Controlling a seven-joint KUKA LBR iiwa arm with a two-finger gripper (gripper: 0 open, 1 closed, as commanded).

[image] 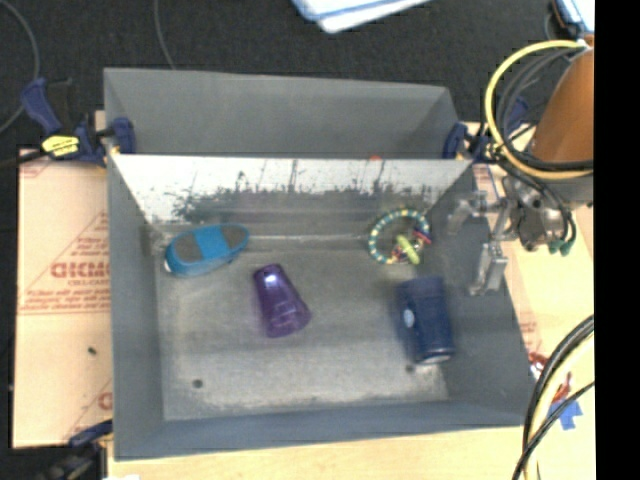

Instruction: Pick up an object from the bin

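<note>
My gripper (478,243) hangs over the bin's right wall, fingers apart and nothing between them. Nearest to it, just to its left at the back right of the bin floor, lies a ring of multicoloured beads (400,236). A dark blue cylinder-shaped container (425,318) lies on its side below and left of the gripper, near the right wall. A translucent purple cup (278,300) lies tipped over in the middle of the floor. A light blue oval object (205,249) rests at the back left.
The arm, with an orange cover and looped cables, comes in from the right above the bin's rim. Bare grey floor runs along the front of the bin and between the purple cup and the dark blue container.
</note>
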